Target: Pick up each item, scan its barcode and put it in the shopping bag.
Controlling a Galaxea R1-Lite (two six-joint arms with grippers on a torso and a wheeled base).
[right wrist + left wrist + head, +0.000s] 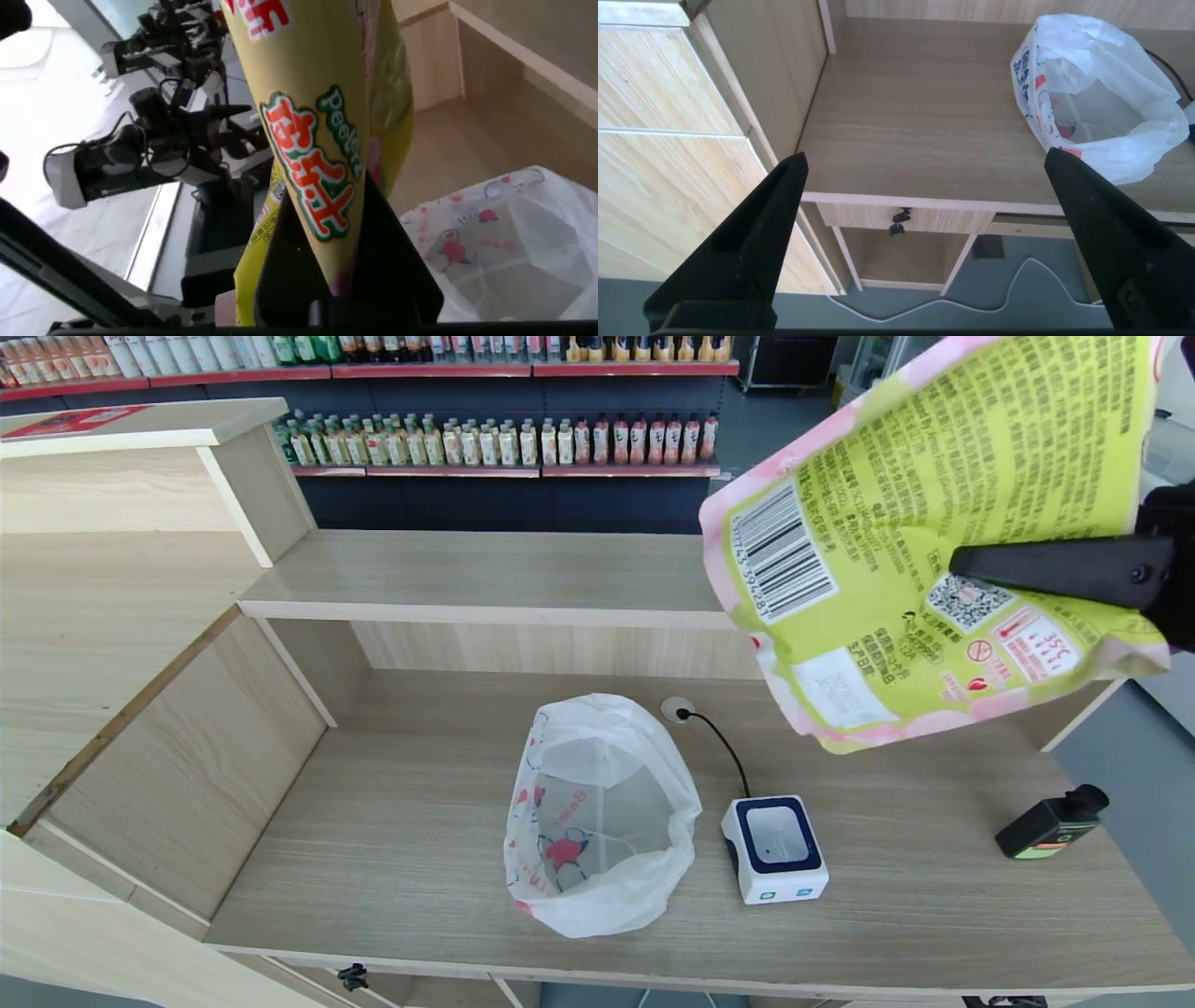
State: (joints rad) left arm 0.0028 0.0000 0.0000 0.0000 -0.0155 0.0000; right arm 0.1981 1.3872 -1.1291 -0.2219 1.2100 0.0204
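Facing barcode-side up, snack pouch (896, 476) in right hand (976, 565), long axis diagonal

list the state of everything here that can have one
snack pouch, held up in the air, barcode side toward the head camera
right gripper, shut on the snack pouch
left gripper, open, empty
shopping bag, standing on the counter, mouth open
scanner, flat on the counter, window up, cable attached
black bottle, standing upright, cap on
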